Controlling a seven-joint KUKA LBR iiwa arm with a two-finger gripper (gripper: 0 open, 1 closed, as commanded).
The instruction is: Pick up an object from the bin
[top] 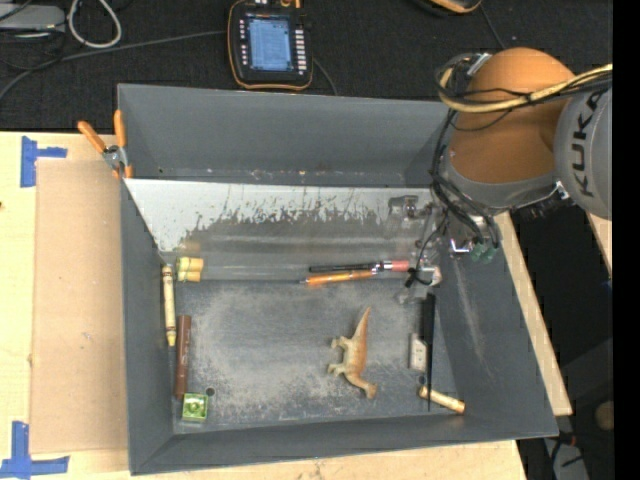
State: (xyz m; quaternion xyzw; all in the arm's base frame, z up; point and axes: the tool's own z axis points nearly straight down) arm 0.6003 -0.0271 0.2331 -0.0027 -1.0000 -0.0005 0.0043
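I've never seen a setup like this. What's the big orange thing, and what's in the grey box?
One camera looks down, slightly from the side, into a grey metal bin. The big machine entering from the right is a robot arm; the orange dome is its cover. Its end effector, the grasping part, hangs low near the bin's back right corner, beside the ends of a black pen and an orange pencil. I can't make out anything held in it. Also on the floor: a tan toy dinosaur, a black marker, and by the left wall a brown stick and a small green block.
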